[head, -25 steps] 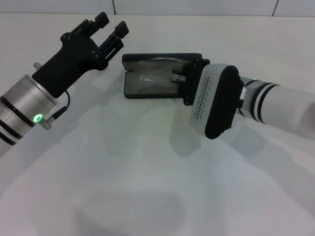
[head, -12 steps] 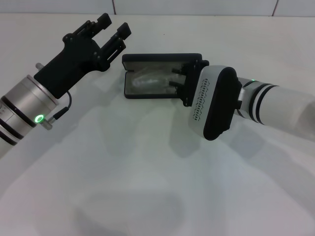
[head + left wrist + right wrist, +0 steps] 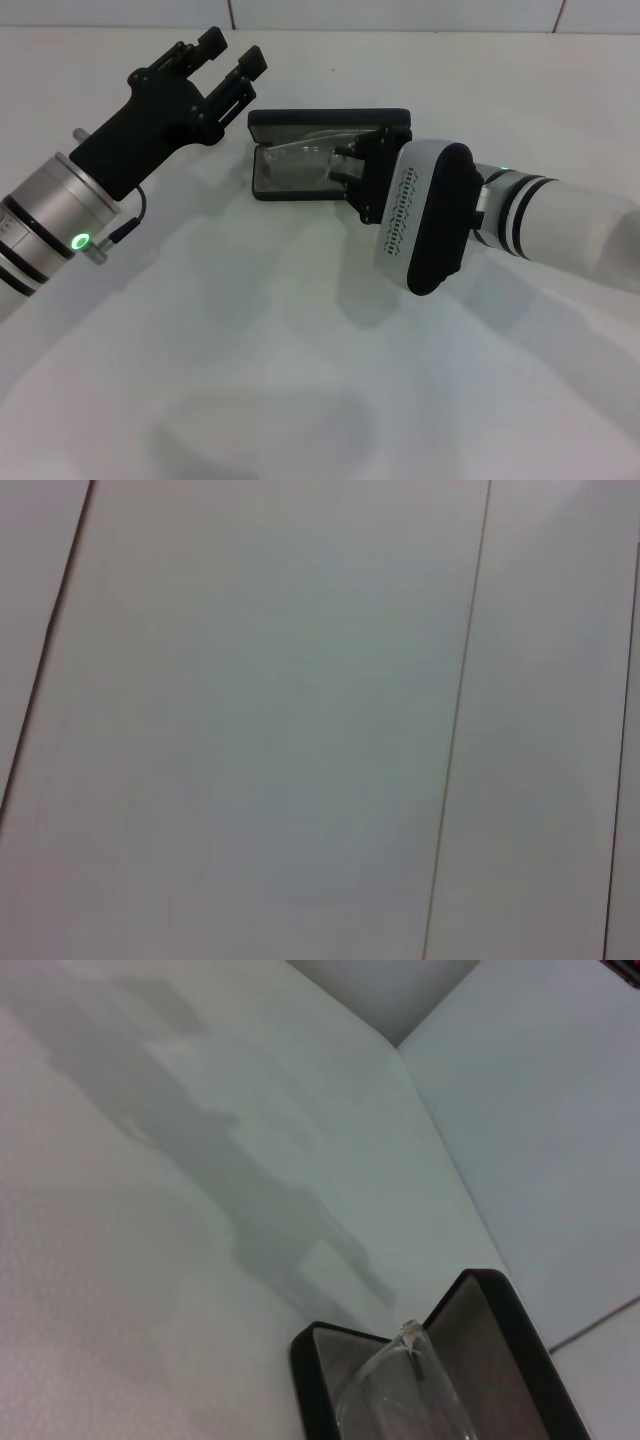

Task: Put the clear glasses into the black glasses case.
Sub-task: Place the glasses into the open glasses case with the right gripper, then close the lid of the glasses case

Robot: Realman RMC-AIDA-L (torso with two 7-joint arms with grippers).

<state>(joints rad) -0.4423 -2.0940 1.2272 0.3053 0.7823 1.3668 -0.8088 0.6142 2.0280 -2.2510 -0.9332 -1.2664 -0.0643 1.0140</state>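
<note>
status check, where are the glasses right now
Right gripper over the open black glasses case. Clear glasses inside it. Left gripper open, hovering aside. Nothing blocking.

Soft even light, diffuse arm shadows on the table (image 3: 300, 380).

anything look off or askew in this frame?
Slightly. The clear glasses are inside the open black glasses case but look tilted, one end riding up toward the lid rather than lying flat. The right gripper is at the case's end. The left gripper hangs open to the case's left, holding nothing.
</note>
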